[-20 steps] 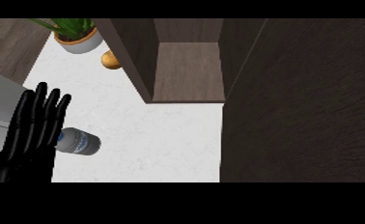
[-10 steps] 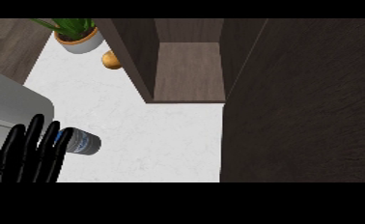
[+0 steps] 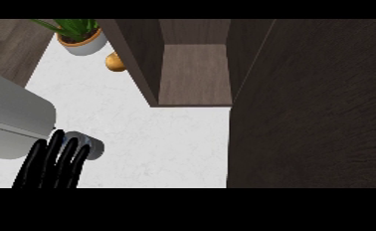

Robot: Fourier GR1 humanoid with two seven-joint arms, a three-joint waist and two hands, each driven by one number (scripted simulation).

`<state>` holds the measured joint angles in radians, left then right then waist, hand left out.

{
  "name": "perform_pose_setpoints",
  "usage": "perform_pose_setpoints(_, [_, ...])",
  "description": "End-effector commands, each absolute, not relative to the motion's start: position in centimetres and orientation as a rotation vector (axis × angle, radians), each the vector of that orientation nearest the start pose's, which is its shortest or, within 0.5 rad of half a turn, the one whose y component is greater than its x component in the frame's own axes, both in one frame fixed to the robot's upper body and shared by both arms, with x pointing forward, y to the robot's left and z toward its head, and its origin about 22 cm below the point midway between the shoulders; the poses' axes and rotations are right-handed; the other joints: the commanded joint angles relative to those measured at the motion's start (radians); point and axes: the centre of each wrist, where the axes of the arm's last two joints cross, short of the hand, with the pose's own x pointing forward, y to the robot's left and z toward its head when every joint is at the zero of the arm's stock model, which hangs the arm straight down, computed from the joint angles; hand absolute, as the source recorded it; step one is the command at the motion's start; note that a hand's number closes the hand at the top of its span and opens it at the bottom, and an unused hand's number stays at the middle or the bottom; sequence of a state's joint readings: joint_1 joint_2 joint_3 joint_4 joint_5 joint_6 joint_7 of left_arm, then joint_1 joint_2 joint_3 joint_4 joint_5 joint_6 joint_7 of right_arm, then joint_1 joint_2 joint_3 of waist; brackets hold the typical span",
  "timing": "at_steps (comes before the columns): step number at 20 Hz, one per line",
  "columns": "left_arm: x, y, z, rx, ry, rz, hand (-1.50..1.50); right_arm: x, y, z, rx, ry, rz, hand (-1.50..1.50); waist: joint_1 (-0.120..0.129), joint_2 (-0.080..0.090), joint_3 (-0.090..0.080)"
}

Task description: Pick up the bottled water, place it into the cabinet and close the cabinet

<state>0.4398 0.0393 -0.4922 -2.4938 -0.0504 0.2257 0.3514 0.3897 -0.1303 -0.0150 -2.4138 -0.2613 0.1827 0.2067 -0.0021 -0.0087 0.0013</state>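
The left hand has been lowered further over the bottle at the counter's lower left, fingers straight, nothing grasped. The cabinet stands open.

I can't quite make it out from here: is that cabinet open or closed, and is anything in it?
Open. The cabinet shows its bare wooden shelf, with the door swung out at the right. Nothing sits inside.
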Motion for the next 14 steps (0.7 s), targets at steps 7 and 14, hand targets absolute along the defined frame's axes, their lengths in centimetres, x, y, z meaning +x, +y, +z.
perform_pose_setpoints(7, [7.8,18.5,16.5,-0.099,-1.812,0.143,-1.5,8.9,-25.0,17.3,0.242,-1.882,0.065,-1.5,0.005,-0.002,-0.001])
perform_pose_setpoints(14, [7.5,19.7,16.8,0.013,-1.804,0.221,-1.5,8.9,-26.0,16.3,0.251,-1.881,0.081,-1.5,-0.006,0.0,0.0])
